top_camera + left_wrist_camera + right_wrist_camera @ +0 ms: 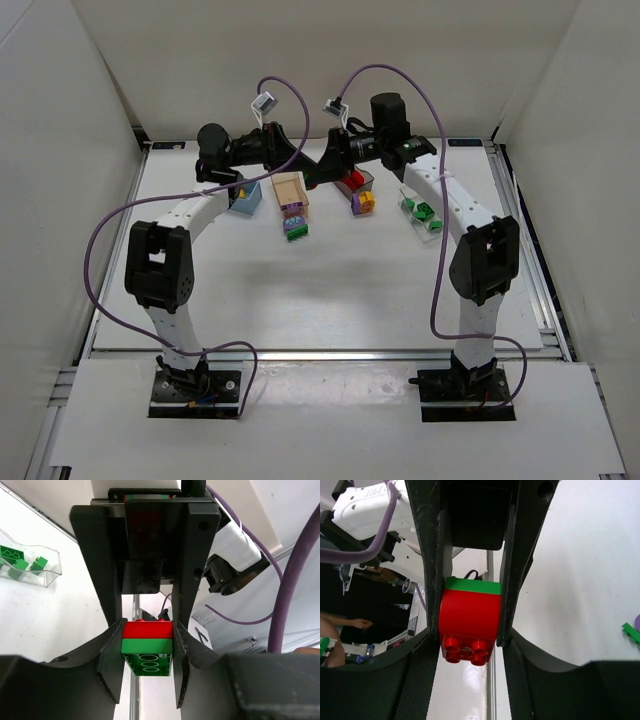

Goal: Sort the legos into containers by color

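Mid-air above the surface (320,300), our left hand (148,680) clamps the green lego (147,657) and our right hand (470,641) the red lego (470,612) of one stacked pair, so we judge the next move is pulling them apart

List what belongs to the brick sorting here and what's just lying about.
Job: red-green brick pair, clamped by left gripper and right gripper; loose bricks; blue bin, tan bin, grey bin, clear bin with green bricks.
Lying about: purple cables; white walls.
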Robot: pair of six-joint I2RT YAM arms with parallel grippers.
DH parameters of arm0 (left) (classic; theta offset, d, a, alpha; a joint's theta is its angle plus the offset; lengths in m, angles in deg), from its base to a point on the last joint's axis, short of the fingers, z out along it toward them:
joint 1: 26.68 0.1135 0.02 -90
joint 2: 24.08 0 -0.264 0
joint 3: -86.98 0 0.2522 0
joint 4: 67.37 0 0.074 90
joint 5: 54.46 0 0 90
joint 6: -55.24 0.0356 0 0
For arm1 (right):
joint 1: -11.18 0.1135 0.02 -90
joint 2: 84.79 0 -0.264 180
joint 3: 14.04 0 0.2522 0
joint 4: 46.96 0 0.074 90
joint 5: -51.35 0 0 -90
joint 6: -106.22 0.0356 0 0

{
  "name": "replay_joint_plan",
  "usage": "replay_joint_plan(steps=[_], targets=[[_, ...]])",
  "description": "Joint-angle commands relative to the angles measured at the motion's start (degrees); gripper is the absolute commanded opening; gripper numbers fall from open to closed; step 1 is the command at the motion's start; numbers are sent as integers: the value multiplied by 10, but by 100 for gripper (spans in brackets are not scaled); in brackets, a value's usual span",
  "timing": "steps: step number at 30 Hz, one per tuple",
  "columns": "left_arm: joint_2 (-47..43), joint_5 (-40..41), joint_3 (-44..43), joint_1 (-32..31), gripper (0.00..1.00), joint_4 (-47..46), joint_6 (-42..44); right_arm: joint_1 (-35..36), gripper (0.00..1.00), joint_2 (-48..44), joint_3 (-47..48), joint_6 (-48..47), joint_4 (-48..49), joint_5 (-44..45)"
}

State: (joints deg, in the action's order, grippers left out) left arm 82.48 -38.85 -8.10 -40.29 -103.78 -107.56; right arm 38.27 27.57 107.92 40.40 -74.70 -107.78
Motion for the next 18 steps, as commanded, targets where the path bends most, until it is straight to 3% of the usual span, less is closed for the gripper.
replay_joint_plan(steps=[1, 5, 13, 18], targets=[[-34, 1, 4, 9, 10, -11, 7, -5, 51, -3, 6, 6, 28, -21], [-36, 1, 13, 16, 10, -12, 6, -16, 46, -10, -6, 9, 33, -24], [-36, -1, 16, 16, 10, -11, 8, -23, 55, -17, -10, 7, 28, -26], [-36, -1, 15, 13, 10, -11, 11, -23, 50, -18, -11, 4, 26, -26]])
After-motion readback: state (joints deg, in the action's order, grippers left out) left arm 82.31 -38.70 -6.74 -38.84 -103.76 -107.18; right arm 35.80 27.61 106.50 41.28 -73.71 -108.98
